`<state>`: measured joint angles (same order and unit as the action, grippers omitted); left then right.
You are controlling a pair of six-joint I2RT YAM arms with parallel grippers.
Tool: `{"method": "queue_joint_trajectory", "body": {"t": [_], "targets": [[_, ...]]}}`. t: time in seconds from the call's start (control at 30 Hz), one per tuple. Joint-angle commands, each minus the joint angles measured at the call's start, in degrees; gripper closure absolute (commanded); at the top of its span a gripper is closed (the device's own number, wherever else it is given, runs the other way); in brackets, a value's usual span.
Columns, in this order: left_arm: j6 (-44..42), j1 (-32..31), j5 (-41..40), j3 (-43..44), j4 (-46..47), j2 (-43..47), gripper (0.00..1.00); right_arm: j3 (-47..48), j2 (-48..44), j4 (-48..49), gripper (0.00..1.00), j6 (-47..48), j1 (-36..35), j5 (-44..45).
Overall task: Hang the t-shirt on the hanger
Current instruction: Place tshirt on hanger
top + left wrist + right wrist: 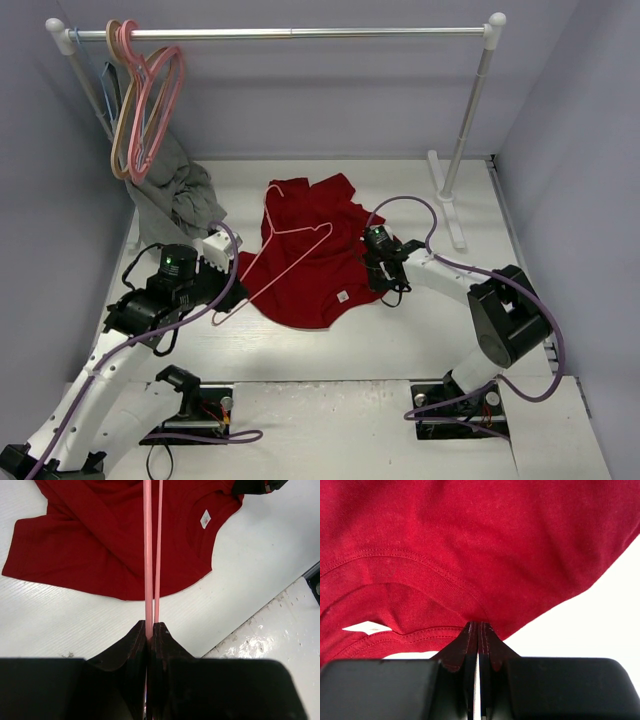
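Note:
The red t-shirt (310, 262) lies spread on the white table, its white neck label (342, 296) near the front edge. The light-pink hanger (296, 252) lies tilted across it, hook toward the back. My left gripper (225, 298) is shut on the hanger's lower left corner; in the left wrist view the two pink rods (148, 555) run out of the closed gripper (150, 626) over the t-shirt (100, 540). My right gripper (372, 272) is shut on the t-shirt's edge beside the collar; in the right wrist view the gripper (479, 625) pinches the red cloth (485, 545).
A clothes rail (290, 33) spans the back. Tan, pink and blue hangers (140, 100) hang at its left end above a grey garment (175, 190). The rail's right post (468, 120) and foot (447, 205) stand at the back right. Grey walls close in both sides.

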<state>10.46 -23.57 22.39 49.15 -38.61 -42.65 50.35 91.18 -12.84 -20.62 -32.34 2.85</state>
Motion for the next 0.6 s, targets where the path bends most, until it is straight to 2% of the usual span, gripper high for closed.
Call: {"method": "queue_joint_trajectory", "body": {"t": [0.0,0.23,0.57], "targets": [[-1.1,-0.3,2.5,3.7,2.5,-0.1,1.0,2.6,-3.0,-1.6,1.0,-0.1,-0.4,2.5],[-1.2,-1.5,7.5,2.8,2.4,0.6,1.0,4.9,-5.7,-2.3,1.0,1.9,-0.1,3.4],[-2.0,-4.0,9.0,-1.6,4.4,1.5,1.0,8.6,-5.4,-2.9,1.0,5.1,1.4,1.5]]}}
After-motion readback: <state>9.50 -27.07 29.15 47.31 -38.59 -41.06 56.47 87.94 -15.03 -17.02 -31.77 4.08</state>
